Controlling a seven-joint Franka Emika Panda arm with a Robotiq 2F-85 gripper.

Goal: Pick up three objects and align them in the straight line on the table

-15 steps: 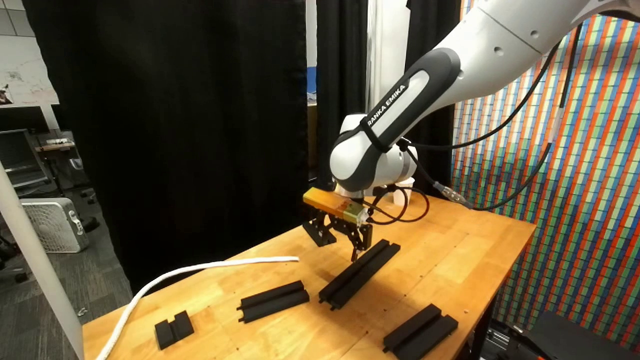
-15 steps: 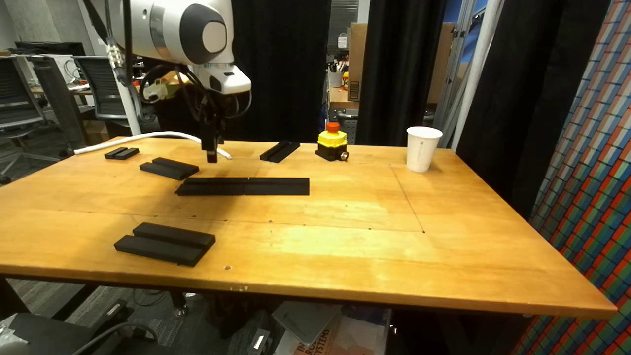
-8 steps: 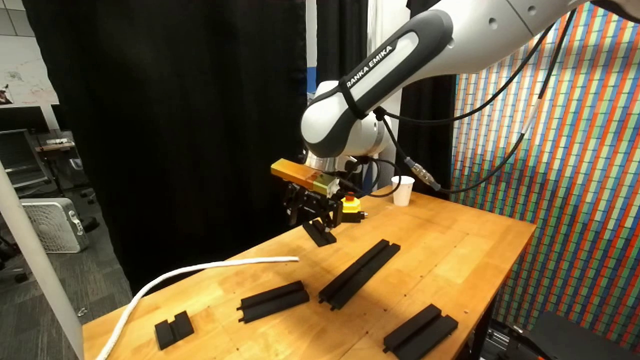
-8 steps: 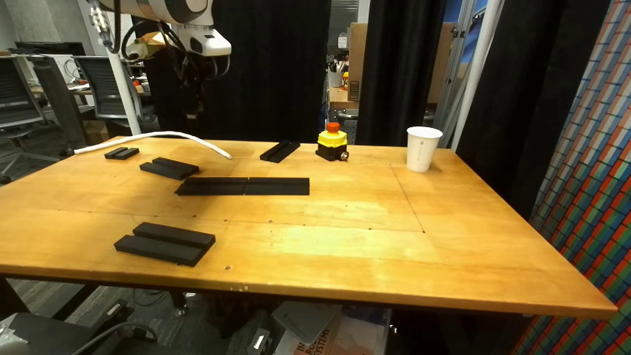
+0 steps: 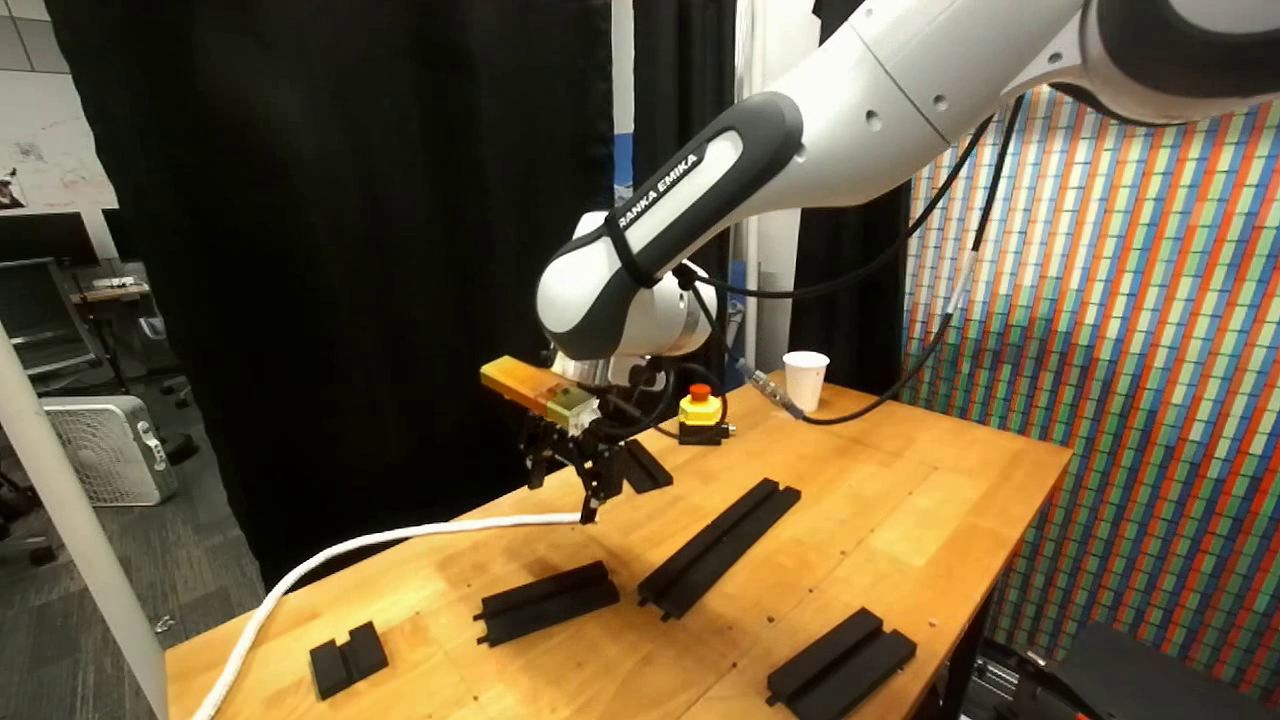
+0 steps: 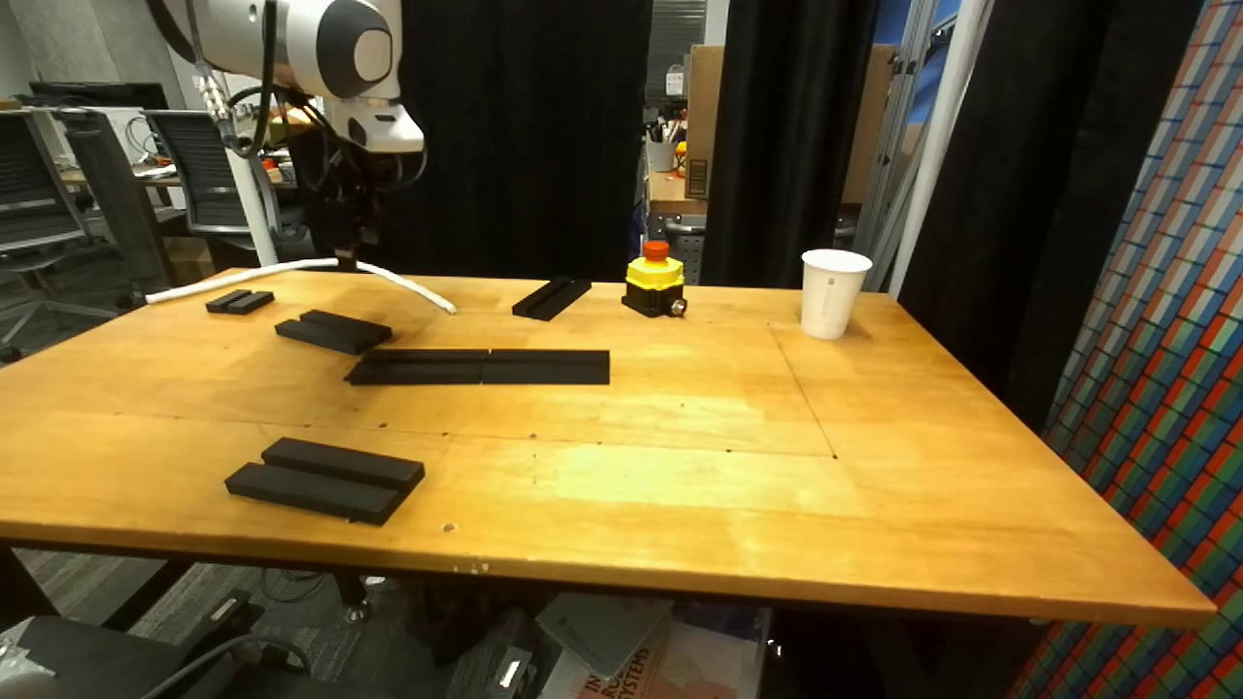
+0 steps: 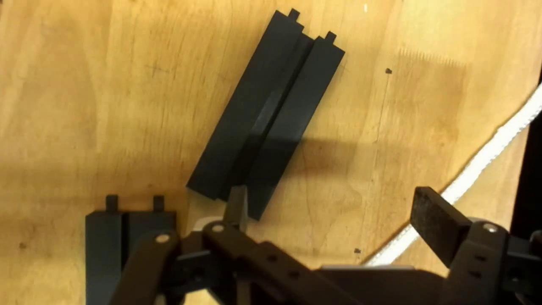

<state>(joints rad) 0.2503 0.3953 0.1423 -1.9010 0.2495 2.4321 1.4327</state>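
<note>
Lab, robot arm [image 5: 850,130], e-stop btn [image 6: 655,275], whiteboard [image 5: 55,135]

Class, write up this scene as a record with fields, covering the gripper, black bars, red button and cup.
Gripper: open, holding nothing
Long bar: on the table, seam across it
Short bar, wrist view: apart from the long bar, at an angle to it
Straight line: not yet formed
Red button: on a yellow box
Cup: white, upright

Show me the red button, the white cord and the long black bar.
Red button [image 6: 655,250], in an exterior view: its red cap.
White cord [image 7: 478,164], in the wrist view: upper visible stretch.
Long black bar [image 5: 720,546], in an exterior view: mid-length, on top.
</note>
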